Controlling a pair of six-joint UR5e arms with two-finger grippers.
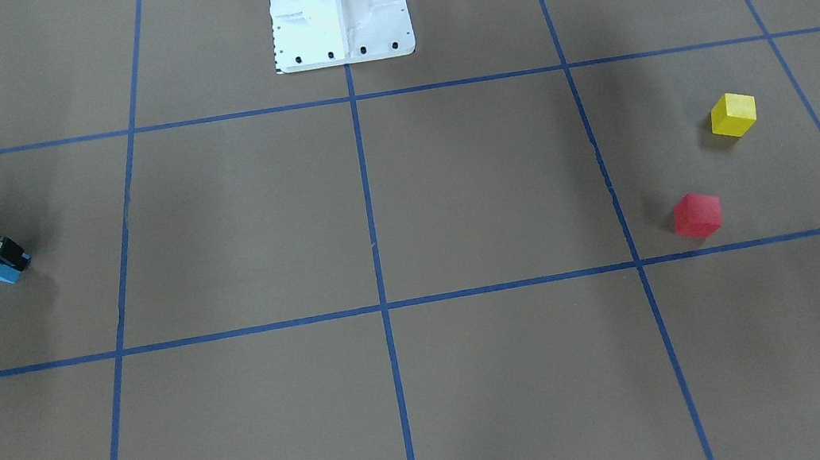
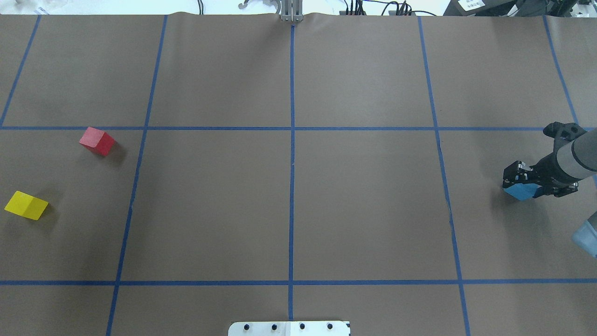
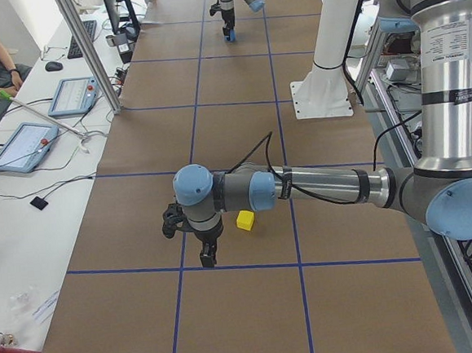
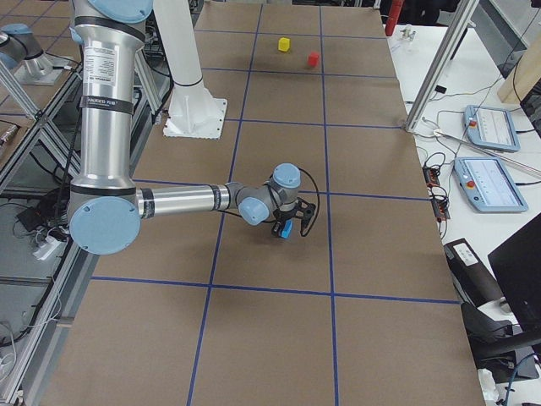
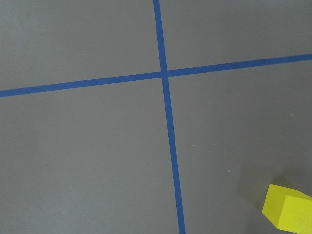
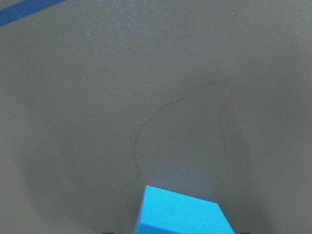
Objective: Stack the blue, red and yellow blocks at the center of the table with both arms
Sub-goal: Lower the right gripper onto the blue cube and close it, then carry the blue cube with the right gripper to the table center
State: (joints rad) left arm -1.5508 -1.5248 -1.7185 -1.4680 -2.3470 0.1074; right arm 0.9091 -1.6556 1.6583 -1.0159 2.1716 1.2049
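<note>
Right tool [image 2: 519, 183] is low over the counter [image 2: 364, 210] at the robot's far right, jaws closing around the light blue block [image 2: 522, 192], not yet pinching it. Right wrist view: the block's face fills the bottom edge, soft shadow on the surface beyond. Whether the block touches the counter, cannot tell. Red block [image 2: 97, 141] and yellow block [image 2: 26, 205] sit on the counter at the robot's left, apart from each other, yellow nearer the robot and further out. Left tool [image 3: 207, 257] points straight down, near the yellow block but clear of it, by a tape line [image 3: 227, 268]. It shows only from the side, so how far open it is, cannot tell. Left wrist view has the yellow block in its lower right corner. White pedestal base [image 1: 339, 11] stands mid-counter at the robot's edge.
</note>
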